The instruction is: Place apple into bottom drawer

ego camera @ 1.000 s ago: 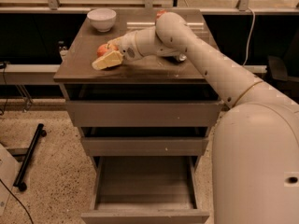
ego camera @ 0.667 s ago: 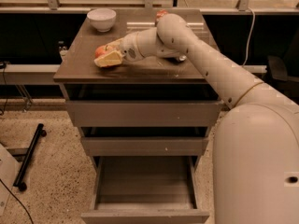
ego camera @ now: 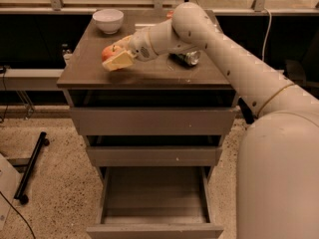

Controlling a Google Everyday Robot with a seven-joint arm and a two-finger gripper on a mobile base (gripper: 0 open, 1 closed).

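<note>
The red-orange apple [ego camera: 109, 52] sits between the fingers of my gripper [ego camera: 116, 58] over the left part of the cabinet top [ego camera: 149, 71]. The gripper is shut on the apple, with one pale finger [ego camera: 119, 61] in front of it. My arm reaches in from the right across the top. The bottom drawer [ego camera: 154, 203] is pulled out below, its inside bare.
A white bowl [ego camera: 108, 20] stands at the back left of the top. A drink can [ego camera: 185, 58] lies on its side behind my wrist. The two upper drawers [ego camera: 152, 121] are closed or nearly so. A black bar [ego camera: 31, 166] lies on the floor at left.
The gripper with the apple has shifted slightly right and up over the cabinet top. The bowl and can have not moved.
</note>
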